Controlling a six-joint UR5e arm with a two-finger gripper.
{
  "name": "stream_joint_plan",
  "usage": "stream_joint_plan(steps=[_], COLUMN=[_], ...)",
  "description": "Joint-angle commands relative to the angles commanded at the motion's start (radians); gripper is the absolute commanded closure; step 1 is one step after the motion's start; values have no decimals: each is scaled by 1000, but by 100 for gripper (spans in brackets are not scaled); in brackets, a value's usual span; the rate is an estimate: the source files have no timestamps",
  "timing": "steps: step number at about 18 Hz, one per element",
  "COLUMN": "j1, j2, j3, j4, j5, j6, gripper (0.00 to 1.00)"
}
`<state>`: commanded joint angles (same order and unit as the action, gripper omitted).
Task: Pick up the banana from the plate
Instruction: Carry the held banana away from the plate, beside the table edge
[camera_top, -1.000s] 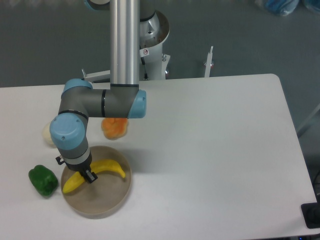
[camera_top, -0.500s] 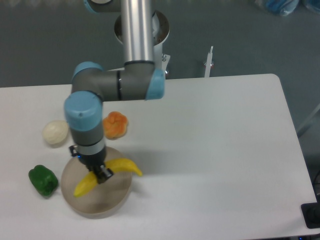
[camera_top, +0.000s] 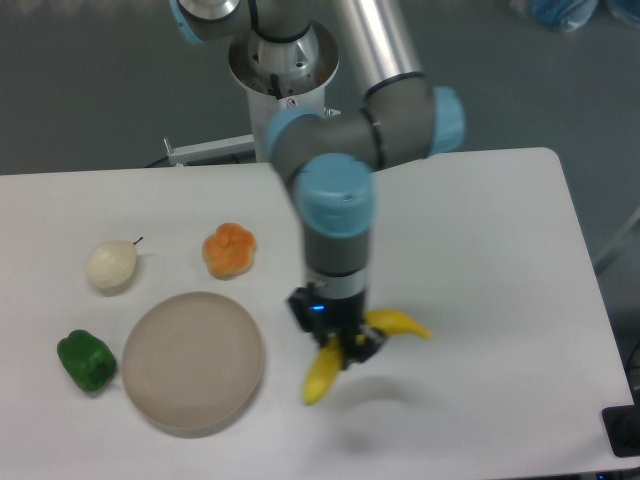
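Claw (camera_top: 344, 345) clamped on banana (camera_top: 325, 372), held right of plate (camera_top: 193, 360) near counter's (camera_top: 480, 250) front edge. Green pepper (camera_top: 85, 360) near left edge; whitish pear (camera_top: 110, 266) and orange fruit (camera_top: 229, 250) behind plate.

Silver tubes, grey joints, blue caps
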<state>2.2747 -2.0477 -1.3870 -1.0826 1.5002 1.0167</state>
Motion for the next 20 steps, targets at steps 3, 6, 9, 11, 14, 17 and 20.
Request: stream_joint_plan(steps=[3, 6, 9, 11, 14, 17, 20], j1=[100, 146, 154, 157, 157, 157, 157], j2=[-44, -87, -121, -130, -153, -167, -184], j3=[52, 68, 104, 118, 121, 128, 149], j4=[-69, -69, -71, -77, -76, -69, -71], j5=[-2, 6, 9, 9, 86, 92, 91], j6=[130, 247, 270, 301, 371, 382, 382], gripper=[100, 100, 100, 100, 100, 100, 100])
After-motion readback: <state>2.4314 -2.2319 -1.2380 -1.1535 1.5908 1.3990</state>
